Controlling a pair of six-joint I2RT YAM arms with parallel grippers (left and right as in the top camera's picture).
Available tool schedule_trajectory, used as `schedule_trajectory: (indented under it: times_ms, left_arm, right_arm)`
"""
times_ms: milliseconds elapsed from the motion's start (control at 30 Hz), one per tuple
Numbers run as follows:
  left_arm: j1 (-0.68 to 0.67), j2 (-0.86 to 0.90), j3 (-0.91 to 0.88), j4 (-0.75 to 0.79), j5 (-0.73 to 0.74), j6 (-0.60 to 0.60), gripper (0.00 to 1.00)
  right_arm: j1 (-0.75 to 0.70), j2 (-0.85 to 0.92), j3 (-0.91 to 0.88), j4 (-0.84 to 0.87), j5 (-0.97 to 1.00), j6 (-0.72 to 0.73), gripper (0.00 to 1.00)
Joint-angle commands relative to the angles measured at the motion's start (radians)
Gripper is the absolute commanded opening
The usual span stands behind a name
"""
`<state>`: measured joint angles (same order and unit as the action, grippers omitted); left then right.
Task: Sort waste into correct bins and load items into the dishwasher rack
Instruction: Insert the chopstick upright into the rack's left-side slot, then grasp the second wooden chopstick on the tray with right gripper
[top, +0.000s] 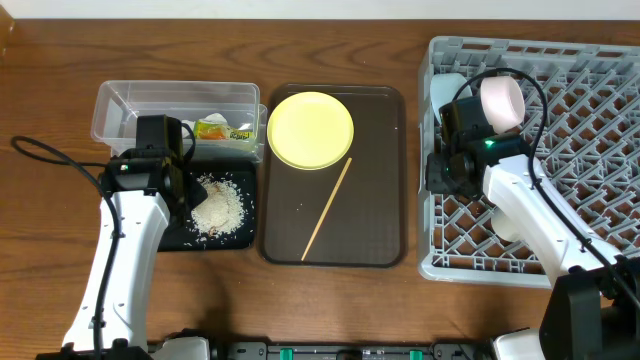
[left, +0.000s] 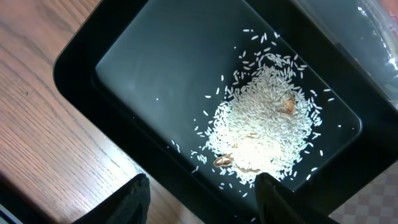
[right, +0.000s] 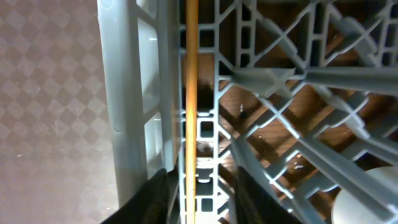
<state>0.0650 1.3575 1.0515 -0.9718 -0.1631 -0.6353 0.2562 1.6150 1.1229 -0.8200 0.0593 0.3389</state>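
One chopstick (right: 191, 93) lies in the dishwasher rack (right: 124, 93), right along the rack's left wall, in a long slot of the grid. The right gripper (right: 200, 180) is over it. Its fingers are spread a little, one on each side of the stick, and they do not seem to pinch it.

To do this step well, I think the gripper should go straight up, so no finger bumps the stick out of its slot. The stick is thin and the rack's holes are big, so it could slip through.

Just left of the rack sits the brown tray (top: 385, 230) with the other chopstick (top: 327, 208) and the yellow plate (top: 310, 130). Far left of the rack is the black tray (left: 155, 62) with the rice (left: 261, 118). The left gripper (left: 202, 180) hangs over it, fingers spread wide, holding nothing.

Only the right wrist view shows the stick in the rack; from above, the arm hides it. Only the overhead view shows the second stick and the plate. Only the left wrist view shows little brown bits in the rice.
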Motion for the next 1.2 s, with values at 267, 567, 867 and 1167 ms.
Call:
schedule_trajectory:
  times_ms: [267,567,867,1167]
  left_arm:
    - [0.005,-0.011,0.006,-0.003,-0.002,-0.010,0.57]
    - [0.005,-0.011,0.006,-0.002,-0.002,-0.010,0.57]
    - [0.005,-0.011,0.006,-0.003,-0.002,-0.010,0.57]
    - [0.005,-0.011,0.006,-0.003,-0.002,-0.010,0.57]
  right_arm:
    - [0.048,-0.007,0.189,0.067,-0.093,-0.043,0.39]
    - [0.241,0.019,0.167,0.195,-0.163,-0.048,0.48]
    - [0.409,0.163,0.158,0.213,-0.050,0.175,0.49]
    - [0.505,0.343,0.158,0.233,0.035,0.335,0.44]
